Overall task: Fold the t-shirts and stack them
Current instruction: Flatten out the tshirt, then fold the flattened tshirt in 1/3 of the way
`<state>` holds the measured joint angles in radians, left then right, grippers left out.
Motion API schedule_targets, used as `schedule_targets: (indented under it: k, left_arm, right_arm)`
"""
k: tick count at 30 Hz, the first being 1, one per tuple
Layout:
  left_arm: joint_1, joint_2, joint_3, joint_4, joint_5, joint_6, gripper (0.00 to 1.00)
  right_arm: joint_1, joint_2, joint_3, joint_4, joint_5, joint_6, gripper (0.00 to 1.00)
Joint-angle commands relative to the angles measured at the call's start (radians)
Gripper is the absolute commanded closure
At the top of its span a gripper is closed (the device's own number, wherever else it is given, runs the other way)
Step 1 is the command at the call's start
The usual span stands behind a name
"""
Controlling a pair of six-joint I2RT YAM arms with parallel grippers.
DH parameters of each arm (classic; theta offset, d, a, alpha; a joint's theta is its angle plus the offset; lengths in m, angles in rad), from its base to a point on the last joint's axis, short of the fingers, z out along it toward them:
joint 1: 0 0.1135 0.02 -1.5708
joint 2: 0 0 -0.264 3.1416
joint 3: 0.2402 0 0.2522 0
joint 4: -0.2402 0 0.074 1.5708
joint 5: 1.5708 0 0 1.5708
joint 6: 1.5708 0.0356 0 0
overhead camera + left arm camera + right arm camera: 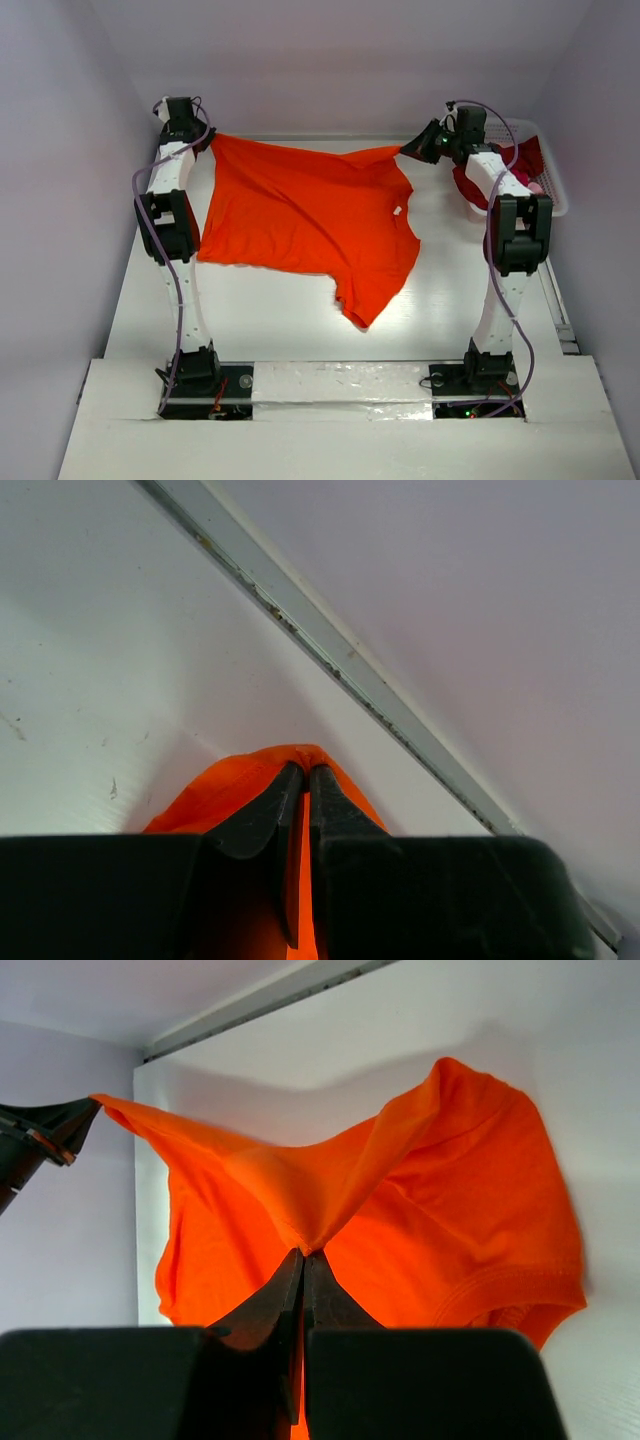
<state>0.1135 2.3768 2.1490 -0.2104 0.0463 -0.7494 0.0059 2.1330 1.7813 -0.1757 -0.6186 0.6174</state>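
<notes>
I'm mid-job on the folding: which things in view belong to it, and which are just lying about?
Belongs to the job:
- bright orange cloth t-shirt, pinched at two corners
- dark red cloth t-shirt, in the basket
- bit of pink cloth beside it, probably another tee
- white plastic lattice basket

Just lying about:
- grey metal strip along the table's far edge
</notes>
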Motion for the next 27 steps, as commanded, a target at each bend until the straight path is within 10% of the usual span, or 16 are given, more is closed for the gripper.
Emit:
schedule_targets:
  k: [1,27]
  left_arm:
    - [0.009,-0.050,-0.029,0.019,0.007,-0.008,1.00]
    - [0.000,-0.148,-0.089,-0.089,-0.037,0.021,1.00]
  right_arm:
    - [-0.007,-0.084,-0.035,0.031,-0.029,-0.001,1.00]
    - [-0.007,-0.242,-0.332,0.099,-0.032,-0.008,1.00]
